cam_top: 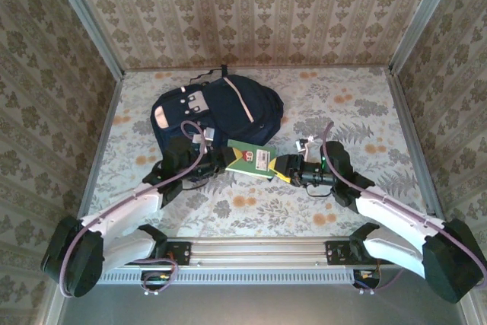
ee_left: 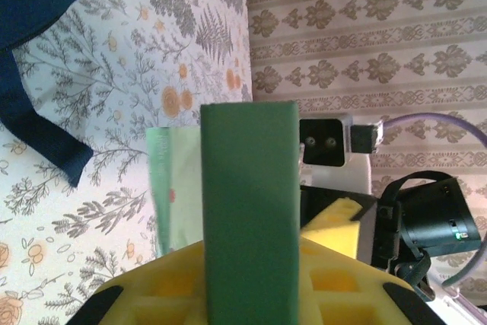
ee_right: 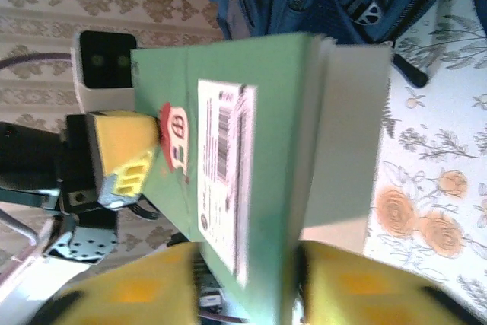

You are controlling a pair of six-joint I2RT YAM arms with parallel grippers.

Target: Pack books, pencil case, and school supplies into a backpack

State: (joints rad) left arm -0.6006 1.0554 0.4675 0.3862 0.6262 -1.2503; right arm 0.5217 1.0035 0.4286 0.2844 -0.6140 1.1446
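- Green book (cam_top: pixel 253 159): we have the left jaws clamped on it at one end, right jaws opening at the other.
- We hold it over the flowered table (cam_top: pixel 342 104), barcode side up.
- Backpack (cam_top: pixel 217 112) lies on the table just behind the book.

You see the backpack (cam_top: pixel 217 116) on the desk (cam_top: pixel 358 104), toward 11 o'clock from its middle. The book (cam_top: pixel 253 160) is at the backpack's 5 o'clock, with the left gripper (cam_top: pixel 225 159) at the book's 9 o'clock and the right gripper (cam_top: pixel 280 167) at 3 o'clock.
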